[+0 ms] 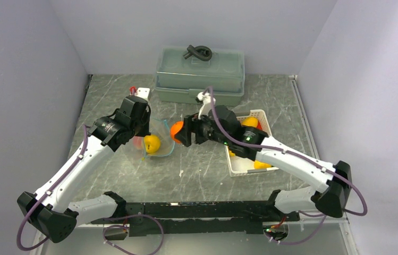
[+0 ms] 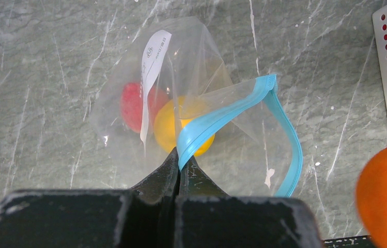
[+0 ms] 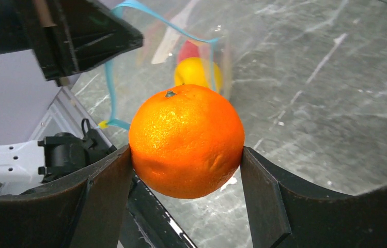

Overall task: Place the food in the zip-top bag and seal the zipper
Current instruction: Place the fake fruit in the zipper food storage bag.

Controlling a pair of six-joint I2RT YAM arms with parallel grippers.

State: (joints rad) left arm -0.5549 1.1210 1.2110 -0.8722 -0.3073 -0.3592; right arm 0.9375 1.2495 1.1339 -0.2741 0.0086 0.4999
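The clear zip-top bag (image 1: 157,144) lies left of centre, its mouth held up and open. My left gripper (image 2: 179,157) is shut on the teal-blue zipper (image 2: 222,113) at the near lip. Inside the bag rest a yellow fruit (image 2: 168,126) and a red one (image 2: 129,101). My right gripper (image 3: 186,151) is shut on an orange (image 3: 186,139), both fingers pressing its sides. The orange (image 1: 177,132) hangs just right of the bag's mouth, above the table. More yellow and orange food sits in the white basket (image 1: 263,114).
A grey-green lidded box (image 1: 199,74) with a dark handle stands at the back centre. The white lattice basket sits under the right arm, right of centre. Purple-grey walls close in the table on three sides.
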